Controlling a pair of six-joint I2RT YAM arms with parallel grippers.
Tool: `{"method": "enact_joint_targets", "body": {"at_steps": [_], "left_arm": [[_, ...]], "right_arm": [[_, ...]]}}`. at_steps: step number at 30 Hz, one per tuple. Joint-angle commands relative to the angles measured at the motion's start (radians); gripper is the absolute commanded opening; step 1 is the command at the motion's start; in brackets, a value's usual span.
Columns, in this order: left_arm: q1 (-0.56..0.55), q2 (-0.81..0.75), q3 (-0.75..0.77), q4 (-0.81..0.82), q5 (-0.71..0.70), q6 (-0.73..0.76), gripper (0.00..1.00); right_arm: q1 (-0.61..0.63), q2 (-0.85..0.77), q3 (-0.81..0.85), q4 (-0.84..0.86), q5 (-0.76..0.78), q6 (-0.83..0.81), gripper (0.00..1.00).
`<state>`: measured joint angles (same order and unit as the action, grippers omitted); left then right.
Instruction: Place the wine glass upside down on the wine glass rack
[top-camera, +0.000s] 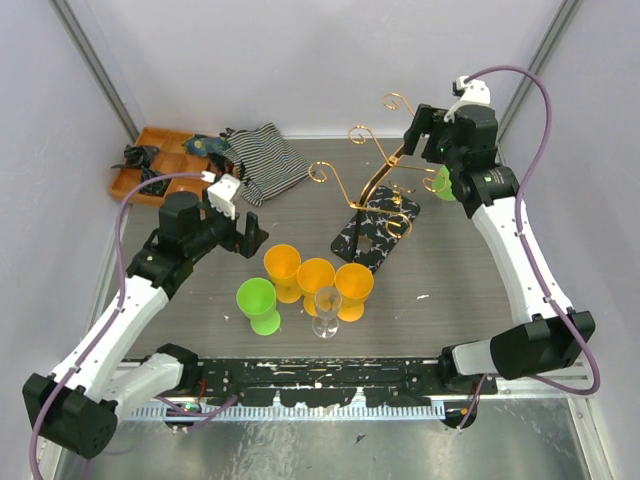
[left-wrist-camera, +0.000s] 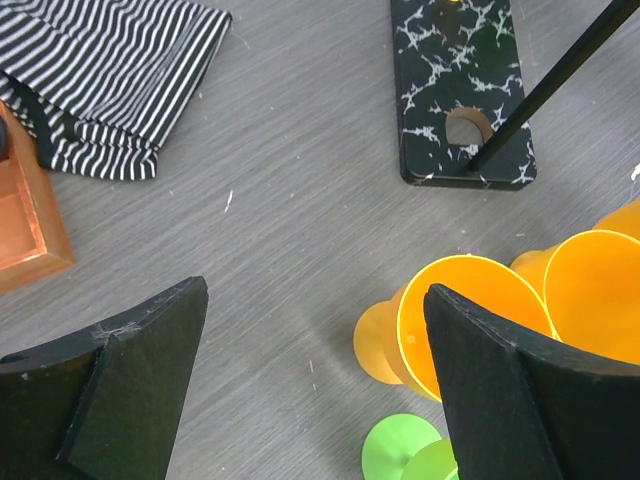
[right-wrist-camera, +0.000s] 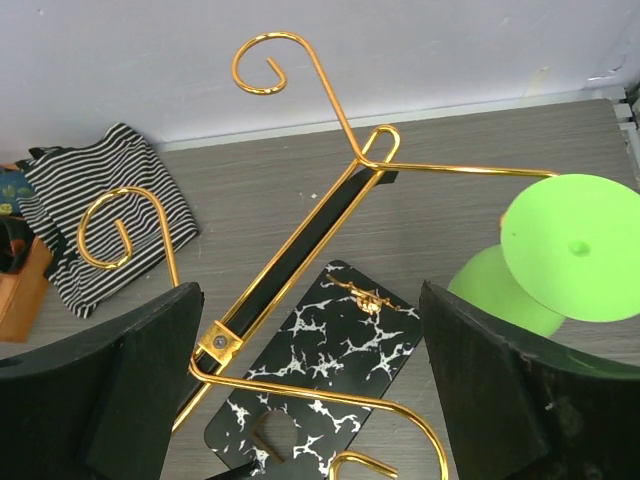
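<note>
Wine glass upright beside orange cups; left pincer, right pincer spread.

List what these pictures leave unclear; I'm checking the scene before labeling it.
- Green glass, right wrist view: its foot covers the stem, hiding how it sits on the rack; from above the right arm covers most of it.
- Clear glass, top view only: small and see-through, rim unclear.
- Tray: contents dark and small from above; cut by the left wrist view's edge.
</note>
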<state>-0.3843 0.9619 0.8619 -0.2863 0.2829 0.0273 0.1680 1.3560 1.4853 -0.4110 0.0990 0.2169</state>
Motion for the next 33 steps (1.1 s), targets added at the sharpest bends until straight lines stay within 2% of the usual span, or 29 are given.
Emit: {"method": "enact_joint_targets", "body": {"at_steps": [1, 16, 18, 21, 24, 30, 33], "left_arm": [[-0.017, 0.033, 0.008, -0.026, 0.013, 0.005, 0.95], [-0.134, 0.158, 0.057, -0.107, -0.043, 0.082, 0.93], [-0.144, 0.173, 0.063, -0.114, -0.054, 0.091, 0.89], [-0.152, 0.197, 0.074, -0.129, -0.059, 0.099, 0.75], [-0.156, 0.215, 0.084, -0.147, -0.060, 0.103, 0.65], [-0.157, 0.228, 0.086, -0.152, -0.065, 0.113, 0.53], [-0.157, 0.238, 0.095, -0.157, -0.058, 0.117, 0.43]], "right_arm": [[0.029, 0.004, 0.075, 0.039, -0.004, 0.006, 0.94], [0.075, 0.009, 0.073, 0.046, 0.009, -0.001, 0.94], [0.076, 0.011, 0.074, 0.047, 0.011, -0.002, 0.94], [0.076, 0.014, 0.074, 0.050, 0.011, -0.004, 0.93], [0.076, 0.018, 0.073, 0.052, 0.010, -0.005, 0.93], [0.079, 0.026, 0.069, 0.062, 0.010, -0.005, 0.92], [0.079, 0.030, 0.069, 0.068, 0.007, -0.003, 0.92]]}}
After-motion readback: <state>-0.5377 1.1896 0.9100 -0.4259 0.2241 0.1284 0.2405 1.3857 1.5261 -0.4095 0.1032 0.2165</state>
